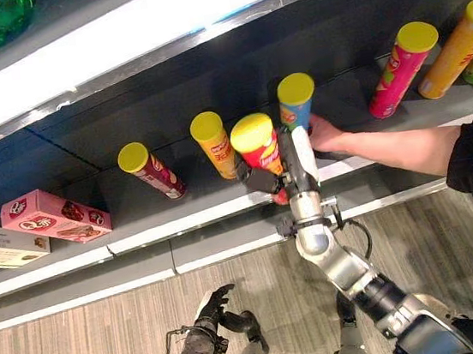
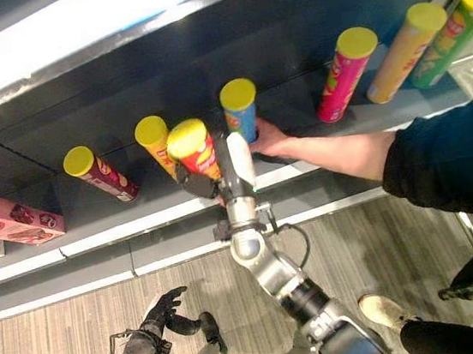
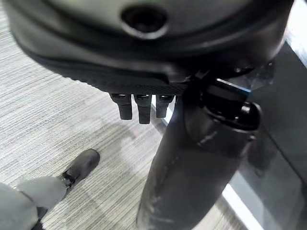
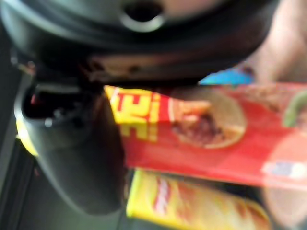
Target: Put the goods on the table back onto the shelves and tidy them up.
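We hold the red can [image 1: 257, 144] mid-body in our right hand [image 1: 264, 179], fingers curled around it, at the shelf [image 1: 224, 217] edge. It looks light, rigid and slick; grip midway. Left hand [image 1: 214, 305] hangs relaxed.

The right hand [image 1: 264, 178], closed round the red can [image 1: 258, 143], is hemmed in by the yellow can [image 1: 215, 143] on its left and, on its right, the blue can [image 1: 295, 99] a person's hand [image 1: 324, 134] grips, while bare shelf [image 1: 120, 210] lies further left past the maroon can [image 1: 152, 169].
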